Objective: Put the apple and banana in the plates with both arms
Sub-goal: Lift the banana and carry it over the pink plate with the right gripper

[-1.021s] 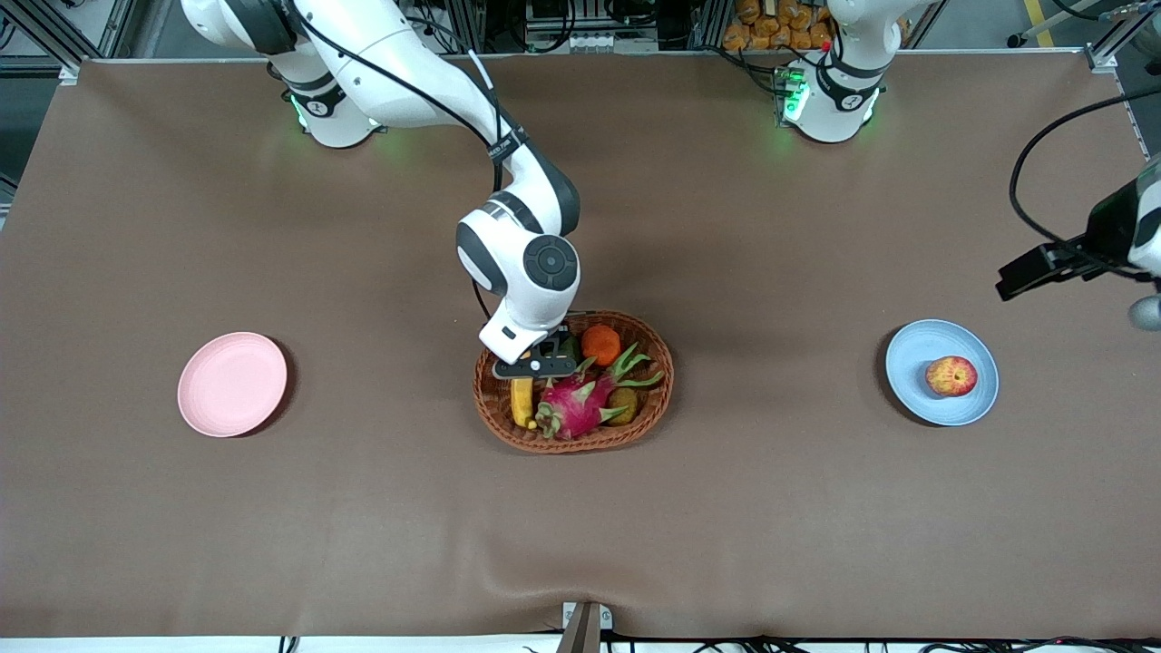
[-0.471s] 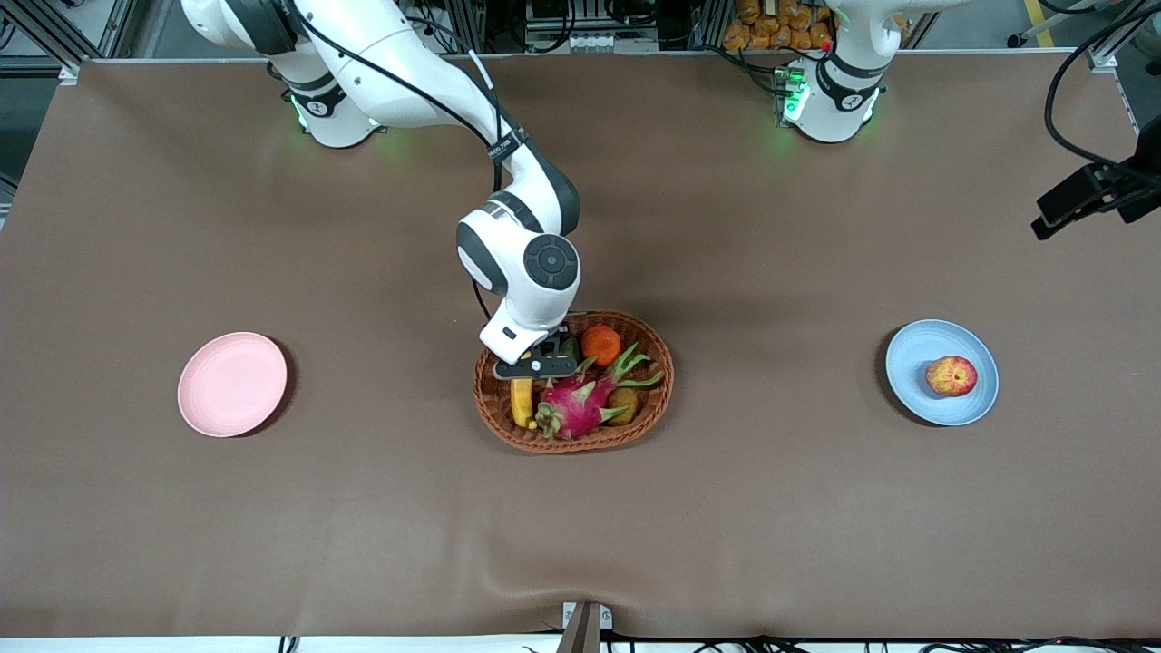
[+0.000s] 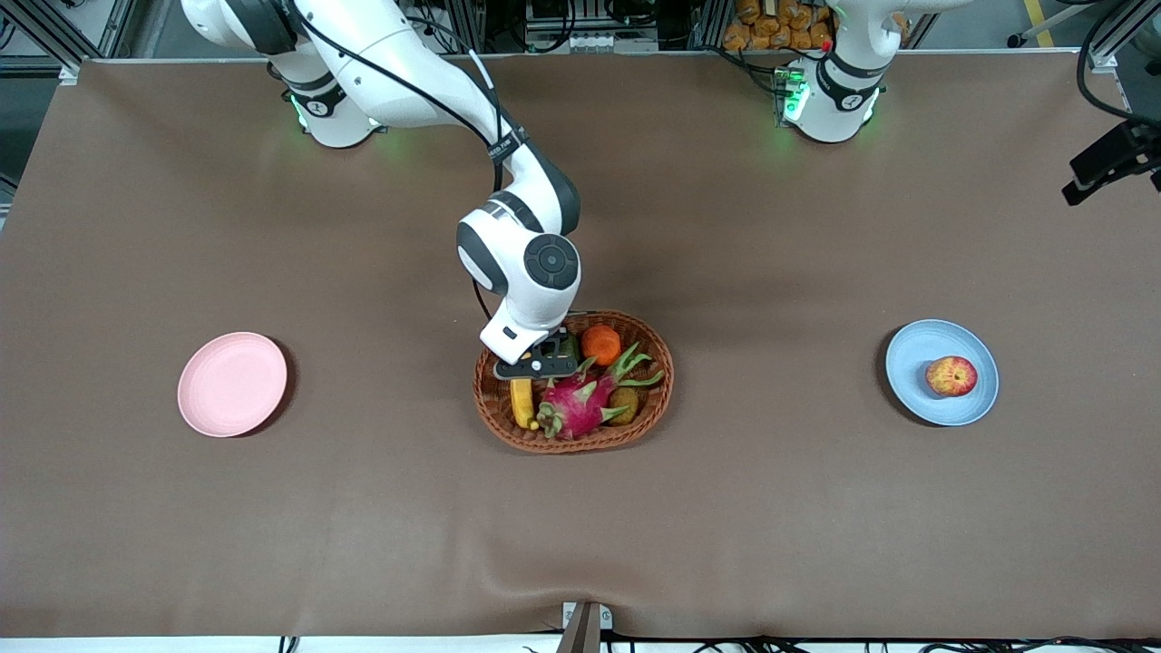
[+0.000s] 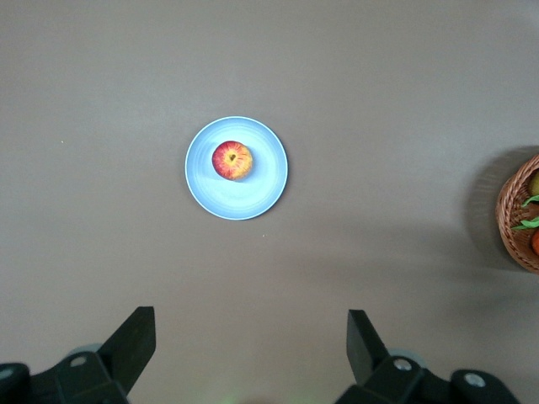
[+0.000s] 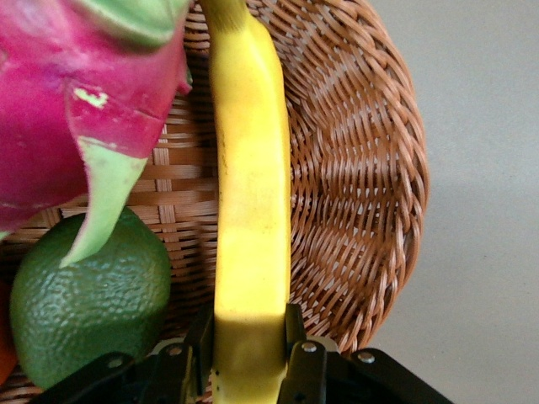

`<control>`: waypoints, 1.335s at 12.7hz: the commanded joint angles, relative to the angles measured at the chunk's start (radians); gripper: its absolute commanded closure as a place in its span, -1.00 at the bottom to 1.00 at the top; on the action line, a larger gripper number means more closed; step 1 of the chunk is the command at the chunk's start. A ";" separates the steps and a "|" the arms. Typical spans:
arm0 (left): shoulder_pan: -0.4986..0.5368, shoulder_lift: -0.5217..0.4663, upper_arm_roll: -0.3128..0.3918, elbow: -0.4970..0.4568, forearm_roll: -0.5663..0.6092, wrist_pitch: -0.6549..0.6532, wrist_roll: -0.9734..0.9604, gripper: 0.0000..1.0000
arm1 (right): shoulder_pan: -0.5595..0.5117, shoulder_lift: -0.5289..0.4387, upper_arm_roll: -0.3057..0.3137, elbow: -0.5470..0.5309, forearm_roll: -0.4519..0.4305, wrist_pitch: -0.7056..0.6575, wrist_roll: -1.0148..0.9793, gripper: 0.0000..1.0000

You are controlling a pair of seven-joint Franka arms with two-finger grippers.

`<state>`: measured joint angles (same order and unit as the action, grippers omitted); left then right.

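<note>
Inside the basket (image 3: 653,413), at its right-arm end, the banana (image 5: 251,210) lies with its long axis running toward the front camera, one end clamped crosswise in the right gripper (image 5: 249,360); the left gripper (image 4: 251,347) hangs with jaws spread over the table's left-arm end.

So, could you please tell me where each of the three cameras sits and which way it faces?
Front view: high across the table, facing both arms' bases; right gripper in the basket, left gripper raised at the table's edge.
Left wrist view: looks down on the apple on the blue plate; open fingers show.
Right wrist view: close on the banana, gripped.
Front and left wrist share apple and plate.
</note>
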<state>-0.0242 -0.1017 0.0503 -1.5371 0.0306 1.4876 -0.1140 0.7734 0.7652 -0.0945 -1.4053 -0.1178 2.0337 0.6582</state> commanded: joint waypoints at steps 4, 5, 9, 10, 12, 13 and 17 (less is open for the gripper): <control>0.000 -0.012 0.008 -0.035 -0.008 0.019 0.013 -1.00 | -0.026 -0.167 0.004 0.003 0.025 -0.140 -0.008 1.00; -0.002 -0.009 0.007 -0.035 -0.011 0.020 0.014 -1.00 | -0.045 -0.205 0.004 0.003 0.064 -0.167 -0.012 1.00; 0.001 -0.010 0.005 -0.032 -0.015 0.017 0.014 -1.00 | -0.181 -0.314 -0.002 -0.012 0.095 -0.314 -0.199 1.00; 0.001 -0.010 0.005 -0.037 -0.015 0.011 0.014 -1.00 | -0.242 -0.334 -0.002 -0.032 0.093 -0.331 -0.256 1.00; 0.001 -0.010 0.005 -0.035 -0.015 -0.001 0.014 -1.00 | -0.343 -0.371 -0.001 -0.075 0.095 -0.346 -0.432 1.00; 0.001 -0.012 0.005 -0.034 -0.015 -0.003 0.013 -1.00 | -0.382 -0.392 -0.002 -0.101 0.095 -0.349 -0.487 1.00; -0.003 -0.010 0.003 -0.035 -0.017 -0.012 0.016 -1.00 | -0.521 -0.445 -0.004 -0.187 0.093 -0.360 -0.506 1.00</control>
<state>-0.0250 -0.1024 0.0534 -1.5682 0.0304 1.4882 -0.1137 0.3120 0.3881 -0.1161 -1.5103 -0.0363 1.6700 0.1629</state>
